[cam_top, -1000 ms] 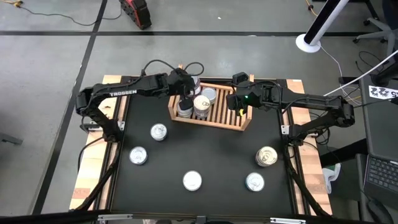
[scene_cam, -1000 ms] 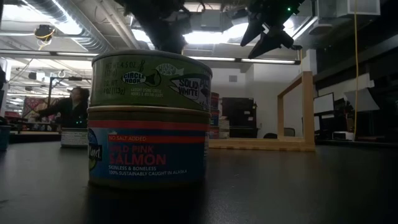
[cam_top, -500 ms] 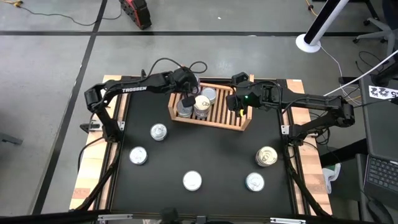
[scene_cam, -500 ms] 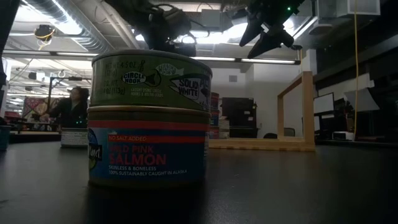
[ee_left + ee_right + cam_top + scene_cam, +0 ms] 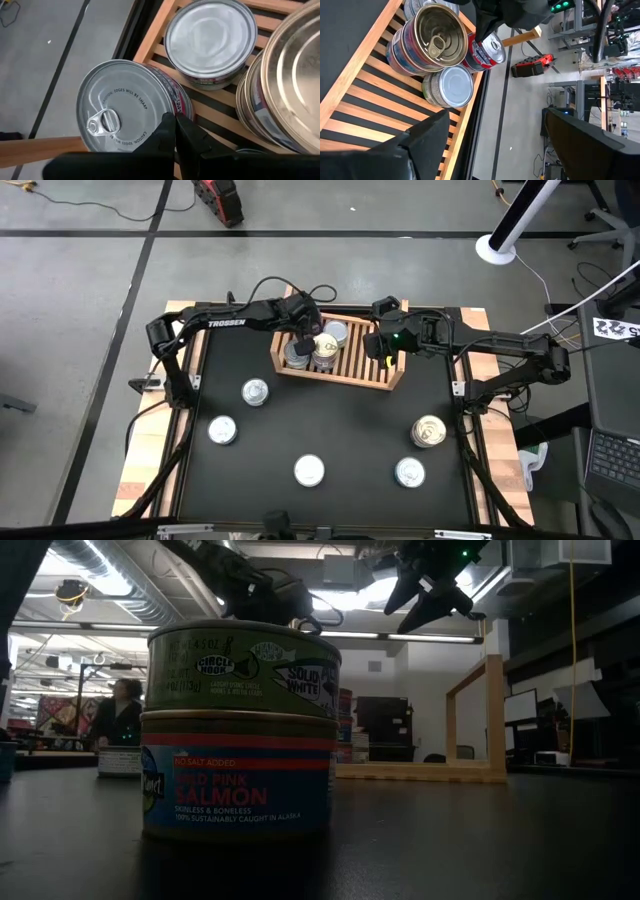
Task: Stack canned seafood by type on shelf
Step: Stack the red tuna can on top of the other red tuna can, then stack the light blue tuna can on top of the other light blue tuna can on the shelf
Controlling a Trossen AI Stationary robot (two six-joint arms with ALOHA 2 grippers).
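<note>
The black bench (image 5: 340, 430) carries everything, with both dark arms reaching in over its sides. Toward the far edge lies the shelf (image 5: 390, 378), a light wooden rack with a slatted base and raised side boards.

Several tins of the canned seafood (image 5: 322, 350) are gathered at the left end of the shelf. The right wrist view shows a stack with a golden pull-tab lid (image 5: 439, 38) on top, a plain-lidded tin (image 5: 454, 86) beside it on the slats, and a red-labelled tin (image 5: 487, 50) next to the stack at the shelf's side board. The left wrist view shows that red-labelled tin (image 5: 120, 112) with its silvery pull-tab lid, near the plain-lidded tin (image 5: 210, 40).

The left claw (image 5: 301, 341) hangs over these tins, its fingers pressed together with the tips (image 5: 172, 131) just above the edge of the red-labelled tin's lid; it pinches nothing. The right claw (image 5: 383, 352) hovers over the right part of the shelf, its fingers (image 5: 427, 137) spread wide and empty.

More tins lie loose on the bench: two singles to the left (image 5: 255, 392), (image 5: 222, 430), (image 5: 309, 470), one at the near right (image 5: 409, 472), a two-tin stack (image 5: 429, 431) to the right, and another at the near middle, which fills the low view as a green-labelled tin on a blue-labelled salmon tin (image 5: 240, 775). A person (image 5: 118, 720) sits in the room beyond.
</note>
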